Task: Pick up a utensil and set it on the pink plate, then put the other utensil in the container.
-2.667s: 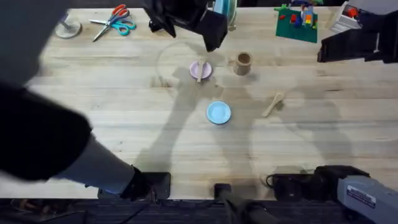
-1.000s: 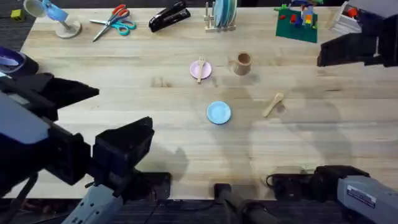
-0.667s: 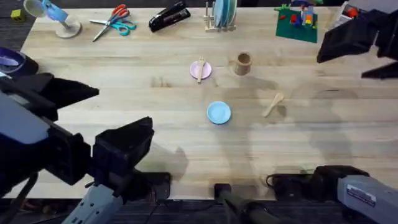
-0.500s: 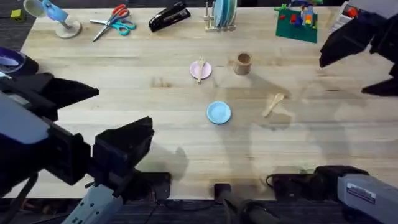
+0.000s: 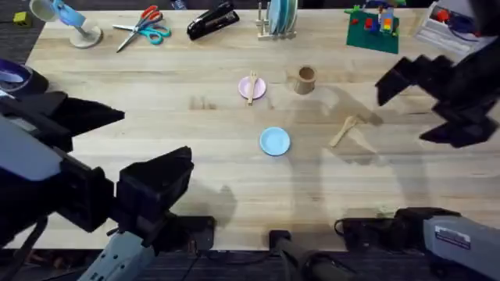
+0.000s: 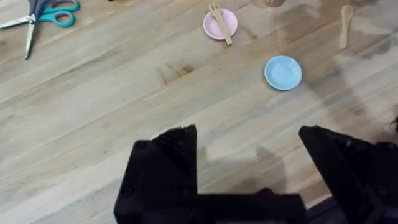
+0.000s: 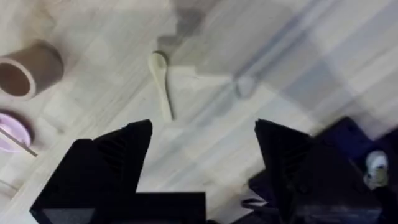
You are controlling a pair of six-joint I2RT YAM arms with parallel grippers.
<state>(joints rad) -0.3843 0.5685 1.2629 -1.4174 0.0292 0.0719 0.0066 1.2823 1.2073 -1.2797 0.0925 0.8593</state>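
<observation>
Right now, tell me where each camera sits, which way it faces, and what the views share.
Overhead: above the arms' bases, looking down and forward over the table; both arms show.
Left wrist: on the left arm, facing the pink plate holding the fork; left gripper open.
Right wrist: on the right arm, facing the spoon and container; right gripper open.
Shared: spoon, pink plate.

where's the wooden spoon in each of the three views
Overhead: the wooden spoon lies flat on the table, right of the blue plate and below the wooden cup.
Left wrist: the spoon is at the upper right, beyond the blue plate.
Right wrist: the spoon is near the middle, beside the cup.
Shared landmark: the pink plate carrying the fork.
</observation>
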